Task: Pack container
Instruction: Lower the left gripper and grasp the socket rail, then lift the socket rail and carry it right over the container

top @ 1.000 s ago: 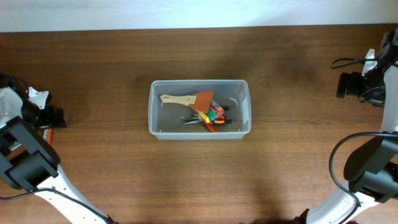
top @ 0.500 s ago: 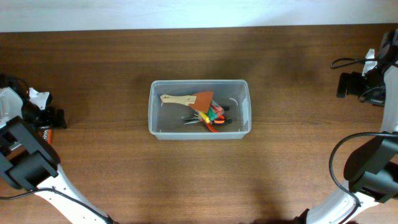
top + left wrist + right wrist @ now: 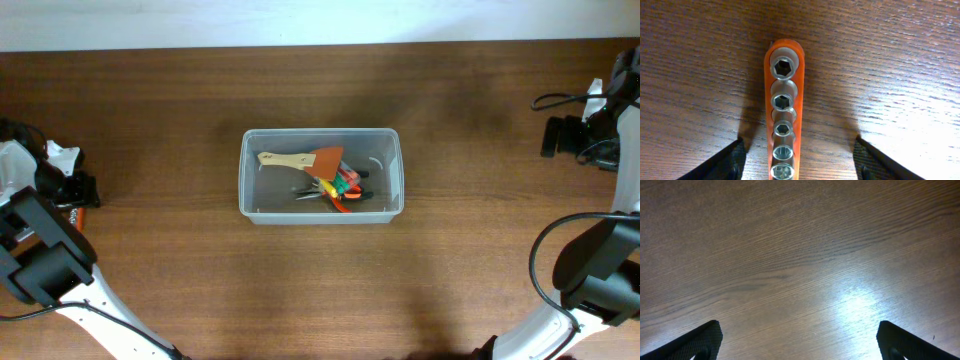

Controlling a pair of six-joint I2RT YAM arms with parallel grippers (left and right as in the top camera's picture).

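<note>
Container [image 3: 243, 175]: clear translucent rectangular tub, rounded corners, thick rim, long side running 9-to-3, at centre of wooden table [image 3: 180, 90]. Inside: wood-handled scraper [image 3: 300, 159] with orange blade, atop jumble of orange, green, black tools [image 3: 345, 188] (individual types unclear). Left gripper [image 3: 797, 162] well off at container's 9 o'clock, fingers spread, straddling orange socket rail [image 3: 783, 102] without touching. Right gripper [image 3: 800, 342] far out at 3 o'clock, fingers wide apart over bare wood.

No legible text — none anywhere.
</note>
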